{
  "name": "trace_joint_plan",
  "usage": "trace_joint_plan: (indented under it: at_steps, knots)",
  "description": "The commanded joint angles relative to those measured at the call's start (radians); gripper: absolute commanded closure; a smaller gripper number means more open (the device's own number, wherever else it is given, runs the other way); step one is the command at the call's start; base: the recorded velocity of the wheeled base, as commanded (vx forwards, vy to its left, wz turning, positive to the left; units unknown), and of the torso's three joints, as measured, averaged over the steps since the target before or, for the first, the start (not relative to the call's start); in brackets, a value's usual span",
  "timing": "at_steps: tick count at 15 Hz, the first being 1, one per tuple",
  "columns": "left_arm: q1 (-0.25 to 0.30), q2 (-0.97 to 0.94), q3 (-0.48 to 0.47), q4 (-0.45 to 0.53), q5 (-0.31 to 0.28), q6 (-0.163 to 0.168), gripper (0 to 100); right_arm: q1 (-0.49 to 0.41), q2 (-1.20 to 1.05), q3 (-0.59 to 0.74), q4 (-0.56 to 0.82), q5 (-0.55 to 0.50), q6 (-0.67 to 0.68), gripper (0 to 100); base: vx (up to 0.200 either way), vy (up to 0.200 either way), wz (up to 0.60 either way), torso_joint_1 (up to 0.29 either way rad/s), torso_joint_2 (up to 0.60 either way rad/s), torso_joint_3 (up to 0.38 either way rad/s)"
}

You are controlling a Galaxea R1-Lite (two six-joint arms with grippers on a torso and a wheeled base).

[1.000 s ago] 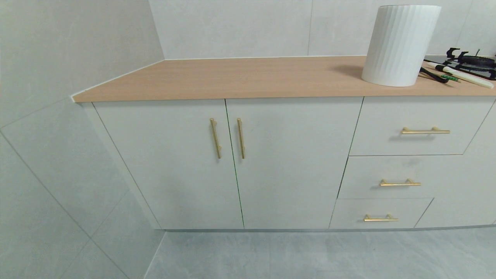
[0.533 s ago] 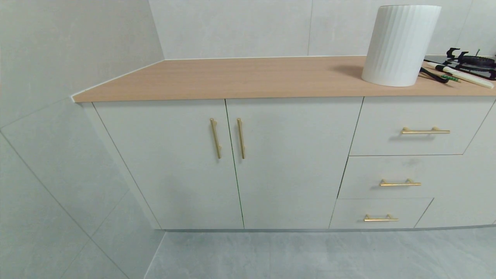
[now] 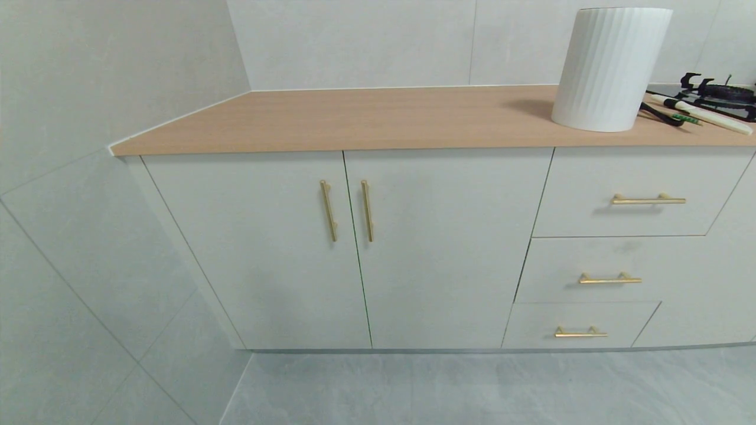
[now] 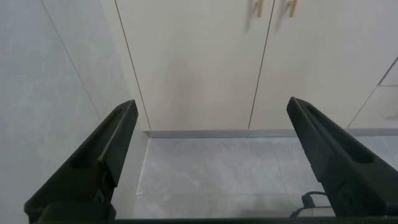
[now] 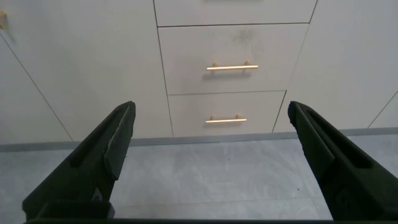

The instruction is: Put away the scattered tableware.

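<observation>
Now the tableware [image 3: 706, 114] lies on the counter [image 3: 378, 118], far right, just beside a tall white pot [image 3: 611, 68]. The left gripper [image 4: 211, 106] hangs low by the doors [image 4: 199, 62], the right gripper [image 5: 211, 106] by the drawers [image 5: 233, 46], both with jaws wide apart

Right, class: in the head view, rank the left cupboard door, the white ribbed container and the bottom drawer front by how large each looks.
Largest: left cupboard door.
Then: white ribbed container.
Smallest: bottom drawer front.
The gaps are clear, though this is apparent size only.
</observation>
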Motion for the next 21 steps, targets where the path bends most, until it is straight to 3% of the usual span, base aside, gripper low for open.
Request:
trace_joint_plan:
  at_steps: [1,21]
  knots:
    - [0.0,0.001,0.0,0.0,0.0,-0.001,0,0.001,0.003,0.0,0.0,0.0,0.0,0,0.0,-0.2,0.0,-0.007,0.01,-0.002]
    - [0.0,0.001,0.0,0.0,0.0,-0.002,0,0.001,0.002,0.0,0.0,0.0,0.0,0,0.0,-0.2,0.0,0.004,0.0,0.002]
